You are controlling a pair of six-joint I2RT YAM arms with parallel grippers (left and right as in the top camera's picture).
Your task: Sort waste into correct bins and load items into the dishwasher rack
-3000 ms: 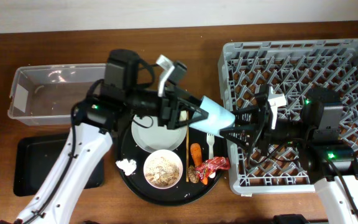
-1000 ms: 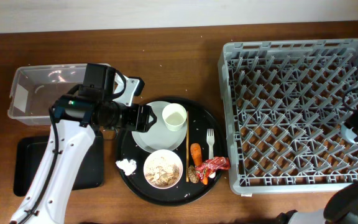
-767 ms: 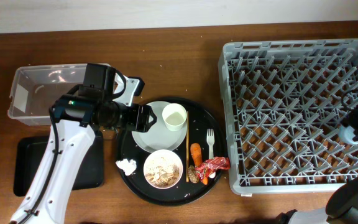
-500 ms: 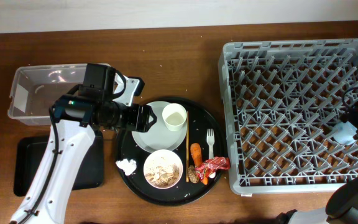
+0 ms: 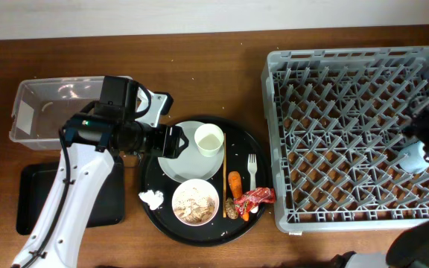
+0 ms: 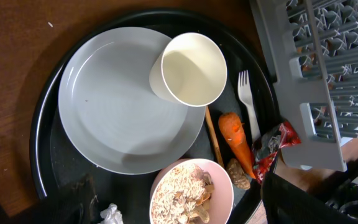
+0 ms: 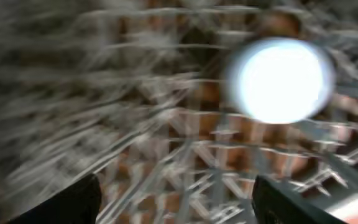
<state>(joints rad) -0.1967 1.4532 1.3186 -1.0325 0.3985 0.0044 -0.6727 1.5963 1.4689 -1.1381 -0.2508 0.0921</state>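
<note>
Light blue cup (image 5: 411, 157) sits in the dishwasher rack (image 5: 348, 59); left gripper (image 5: 171, 141) and right gripper (image 7: 179, 199) gape empty, the rest unsorted

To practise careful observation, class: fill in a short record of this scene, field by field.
In rack: light blue cup, right side
On plate: cream cup
In bowl: rice-like scraps
Loose on round tray: fork, chopstick, carrot, red wrapper, tissue
Left gripper: open, beside plate
Right gripper: open, near light blue cup

overhead looks straight down; left wrist hovers close above round tray (image 6: 45, 134), right above rack (image 7: 166, 162).
</note>
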